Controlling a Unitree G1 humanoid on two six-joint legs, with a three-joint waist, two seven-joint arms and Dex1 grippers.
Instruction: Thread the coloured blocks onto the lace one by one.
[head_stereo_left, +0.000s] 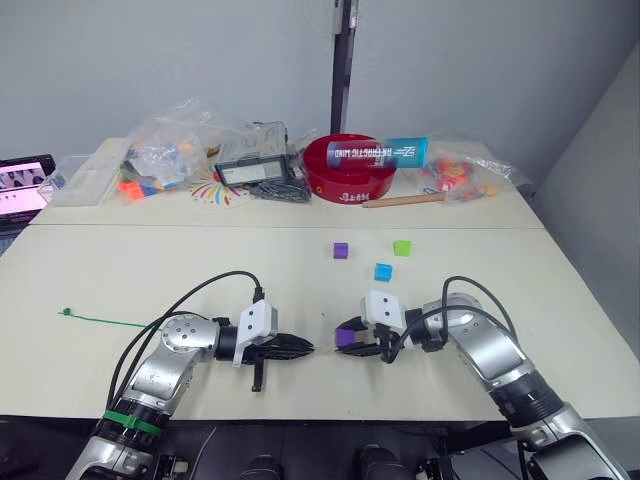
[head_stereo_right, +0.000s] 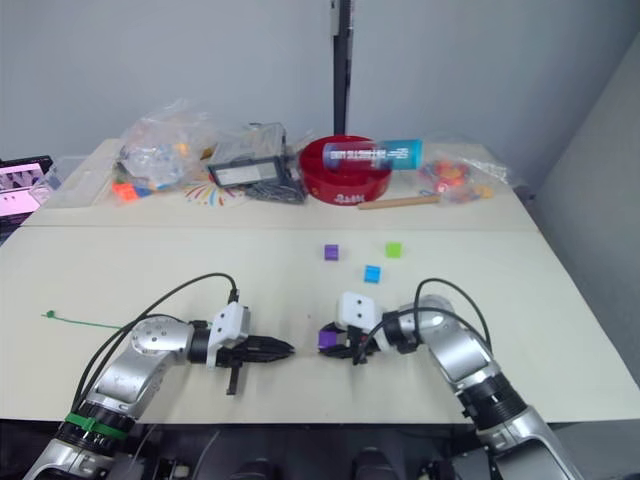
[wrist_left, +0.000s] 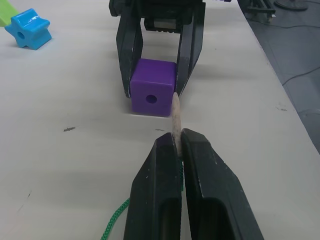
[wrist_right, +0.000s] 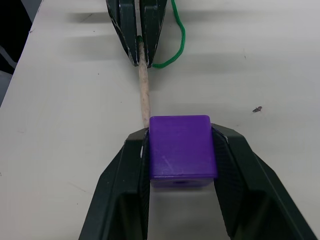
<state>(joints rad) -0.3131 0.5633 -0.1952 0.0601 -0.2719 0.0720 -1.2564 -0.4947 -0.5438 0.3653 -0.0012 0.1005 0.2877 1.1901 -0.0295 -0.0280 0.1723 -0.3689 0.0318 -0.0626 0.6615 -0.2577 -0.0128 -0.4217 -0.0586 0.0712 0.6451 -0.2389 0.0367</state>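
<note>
On a pale counter (head_stereo_left: 120, 270), the robot's two arms meet tip to tip near the front edge. The right tool (wrist_right: 180, 165) is clamped on a purple block (wrist_right: 181, 147), one black finger pressed against each side, with the block held off the counter and its bored hole facing the opposite arm. The left tool (wrist_left: 178, 142) is closed on the lace (wrist_left: 116, 218), pinching the pale stiff tip (wrist_left: 175, 117) so that it juts forward from between the fingers. In the left wrist view the tip lies just beside the block's hole, off to the side nearest one finger of the right tool, at the block's edge rather than in the opening. Whether it actually touches the block cannot be told. Behind the left tool the thin green string curls away across the counter, and its far end with a small green knot (head_stereo_left: 66, 312) lies well apart, out toward the robot's left. Three more blocks sit loose farther back on the counter, near one another but apart: a second purple block (head_stereo_left: 341, 251), a blue block (head_stereo_left: 383, 272) and a light green block (head_stereo_left: 402, 247). Along the back of the counter stand a red bowl (head_stereo_left: 345, 178) with a printed tube (head_stereo_left: 379, 152) lying across its rim, clear plastic bags of toy pieces (head_stereo_left: 165, 152) and a wooden stick (head_stereo_left: 404, 200).
</note>
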